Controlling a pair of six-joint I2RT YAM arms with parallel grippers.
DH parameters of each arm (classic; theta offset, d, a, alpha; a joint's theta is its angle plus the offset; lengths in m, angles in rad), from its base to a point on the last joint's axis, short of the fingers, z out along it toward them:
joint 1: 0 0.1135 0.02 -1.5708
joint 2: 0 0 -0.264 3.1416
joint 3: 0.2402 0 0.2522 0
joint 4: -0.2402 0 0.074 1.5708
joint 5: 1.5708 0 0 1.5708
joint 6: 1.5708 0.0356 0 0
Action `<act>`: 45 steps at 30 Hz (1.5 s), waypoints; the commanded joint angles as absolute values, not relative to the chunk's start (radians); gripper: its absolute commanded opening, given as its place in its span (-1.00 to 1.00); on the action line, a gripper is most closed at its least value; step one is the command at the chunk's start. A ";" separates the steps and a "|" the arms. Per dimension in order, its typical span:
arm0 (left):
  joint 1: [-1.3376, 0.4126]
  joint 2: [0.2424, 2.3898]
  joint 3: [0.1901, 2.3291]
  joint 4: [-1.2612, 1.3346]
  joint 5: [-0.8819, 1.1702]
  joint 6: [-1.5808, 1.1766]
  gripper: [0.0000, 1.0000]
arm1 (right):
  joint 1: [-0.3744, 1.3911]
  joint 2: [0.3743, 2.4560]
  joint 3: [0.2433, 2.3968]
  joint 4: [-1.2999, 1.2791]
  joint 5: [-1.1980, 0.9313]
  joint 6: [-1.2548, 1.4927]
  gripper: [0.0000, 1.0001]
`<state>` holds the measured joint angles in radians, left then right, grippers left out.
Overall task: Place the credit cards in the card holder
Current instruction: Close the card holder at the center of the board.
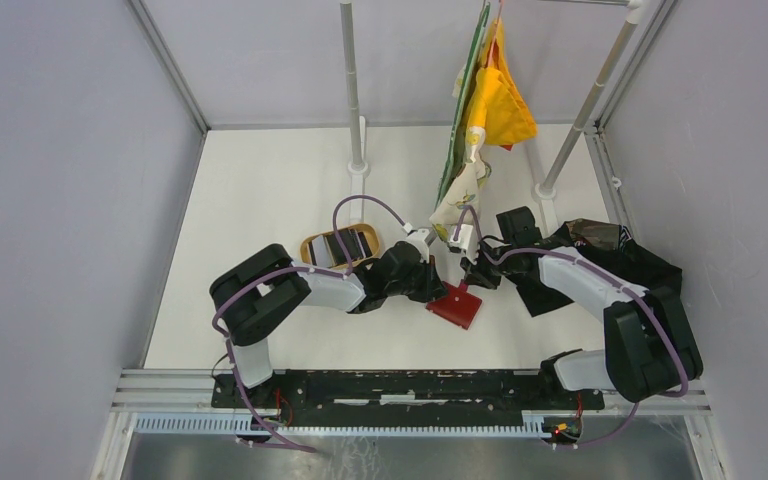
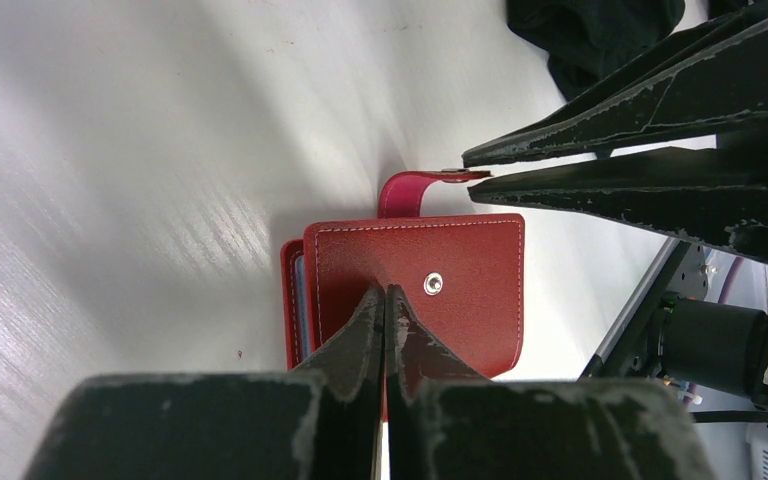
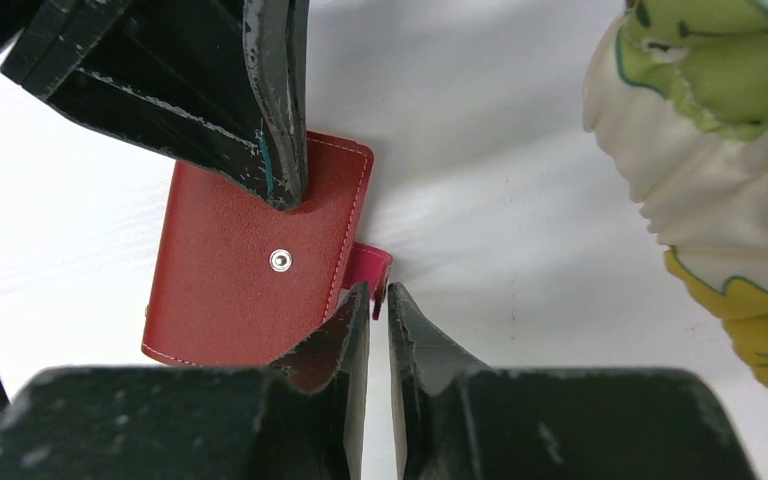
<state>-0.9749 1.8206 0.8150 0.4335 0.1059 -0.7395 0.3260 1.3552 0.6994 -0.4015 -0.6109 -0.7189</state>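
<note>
Snap tab (image 2: 405,190) pinched between the right fingers (image 2: 580,120) should be lifted gently, card holder (image 2: 460,290) pinned beneath the closed left fingers (image 2: 365,320).

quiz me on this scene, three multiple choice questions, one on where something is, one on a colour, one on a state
1. Where does the card holder lie?
A. in a tan tray
B. on the white table, between the left tool and the right tool
C. on a black cloth

2. What colour is its cover?
A. blue
B. black
C. red

3. How is its snap tab?
A. unfastened, standing clear of the stud
B. snapped shut over the stud
C. missing

Answers:
1 B, the top view shows it on bare table with both tools' tips at it.
2 C, both wrist views show a red cover.
3 A, the stud on the cover is bare and the tab lifts off the edge.
</note>
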 commanded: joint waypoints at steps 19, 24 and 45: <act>-0.985 1.845 0.808 0.408 0.078 -0.707 -0.96 | 0.323 1.346 0.736 -0.400 -0.611 -0.713 -0.78; -0.984 1.844 0.808 0.407 0.078 -0.706 -0.96 | 0.323 1.353 0.738 -0.406 -0.611 -0.715 -0.79; -0.985 1.843 0.810 0.407 0.081 -0.718 -0.96 | 0.322 1.325 0.735 -0.409 -0.632 -0.726 -1.00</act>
<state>-0.9749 1.8206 0.8150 0.4332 0.1059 -0.7395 0.3260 1.3563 0.6994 -0.4072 -0.6018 -0.7200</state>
